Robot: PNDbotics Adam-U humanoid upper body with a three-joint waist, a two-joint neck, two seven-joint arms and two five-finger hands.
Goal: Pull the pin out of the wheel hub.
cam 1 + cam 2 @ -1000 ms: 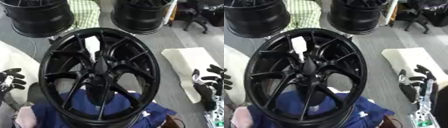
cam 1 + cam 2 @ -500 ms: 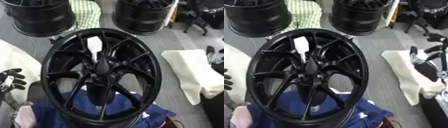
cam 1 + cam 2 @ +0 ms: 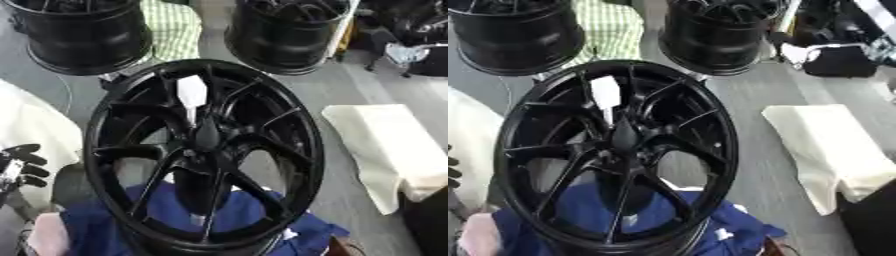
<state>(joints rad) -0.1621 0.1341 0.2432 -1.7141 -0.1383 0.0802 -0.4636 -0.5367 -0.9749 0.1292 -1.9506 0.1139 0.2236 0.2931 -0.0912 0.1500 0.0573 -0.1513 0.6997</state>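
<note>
A black spoked wheel hub (image 3: 206,150) lies face up in the middle, resting on a blue cloth (image 3: 166,210). A pin with a flat white head (image 3: 192,92) stands in the hub just above its centre, its thin shaft running down toward the centre cap. My left hand (image 3: 21,166) rests at the lower left edge, well apart from the rim, fingers relaxed and holding nothing. My right hand shows at the upper right in both views; a dark shape (image 3: 429,220) sits in the lower right corner.
Two more black wheels (image 3: 83,35) (image 3: 289,35) stand at the back with a green checked cloth (image 3: 179,27) between them. A cream pad (image 3: 394,145) lies on the floor to the right, and a white cloth (image 3: 35,125) to the left.
My right hand rose from the lower right edge up along the right side and is now at the upper right. The pin, the wheel and my left hand stayed put.
</note>
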